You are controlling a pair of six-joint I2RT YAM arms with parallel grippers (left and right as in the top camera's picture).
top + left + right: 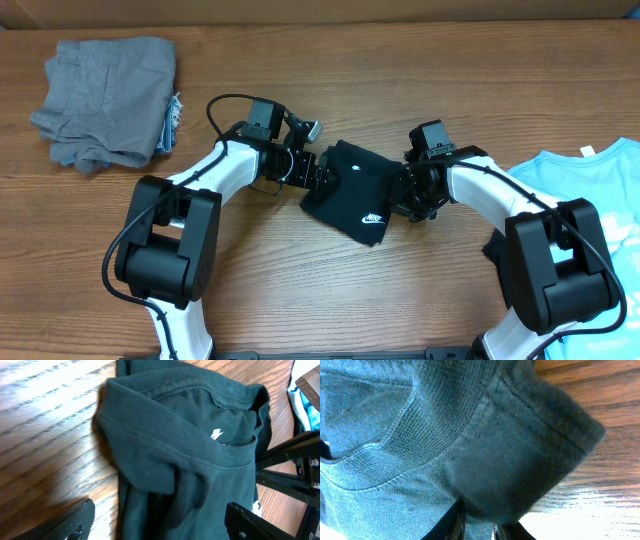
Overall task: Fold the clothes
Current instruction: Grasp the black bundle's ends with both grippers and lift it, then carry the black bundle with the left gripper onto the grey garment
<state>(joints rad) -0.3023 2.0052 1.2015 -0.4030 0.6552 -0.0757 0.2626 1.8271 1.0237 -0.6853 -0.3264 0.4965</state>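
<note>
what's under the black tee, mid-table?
Only the wooden table shows around the black T-shirt. It is bunched over itself, so its lower layers and the wood beneath are covered. Nothing else pokes out at its edges.

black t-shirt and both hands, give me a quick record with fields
black T-shirt: bunched mid table, white logo showing
left hand: open, straddling the shirt
right hand: shut on a fold of the shirt
grey garments: folded, far left corner
light blue T-shirt: at the right table edge
</note>
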